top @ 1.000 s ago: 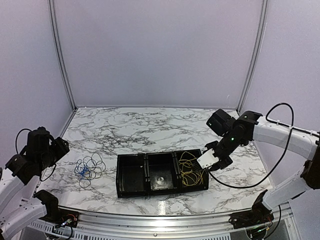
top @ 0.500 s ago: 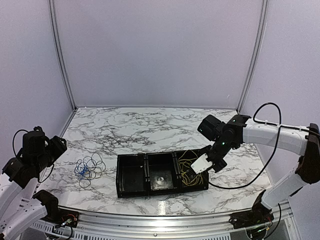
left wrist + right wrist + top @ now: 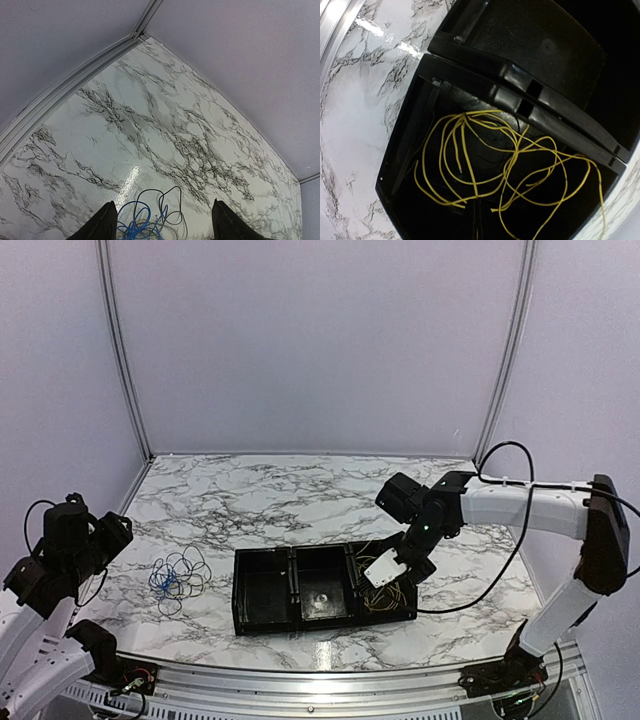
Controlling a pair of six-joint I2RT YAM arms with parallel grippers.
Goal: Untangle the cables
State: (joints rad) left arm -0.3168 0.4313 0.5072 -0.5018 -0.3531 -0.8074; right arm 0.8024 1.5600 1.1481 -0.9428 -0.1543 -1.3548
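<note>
The right end effector (image 3: 374, 580) is closed in the black tray's (image 3: 300, 625) right compartment among the yellow cables (image 3: 495, 170); whether it grips a strand is unclear. The left end effector (image 3: 163, 202) hangs open and empty over the blue cables (image 3: 178, 578), lower left on the desk (image 3: 300, 505).

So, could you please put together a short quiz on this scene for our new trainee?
1. True or false: the yellow cable lies in the tray's middle compartment.
2. In the top view, the blue cable lies: A) in the tray; B) on the table, left of the tray; C) between closed fingers.
3. Which hand stands open?
Key: 1 false, it lies in an end compartment; 2 B; 3 the left hand.
</note>
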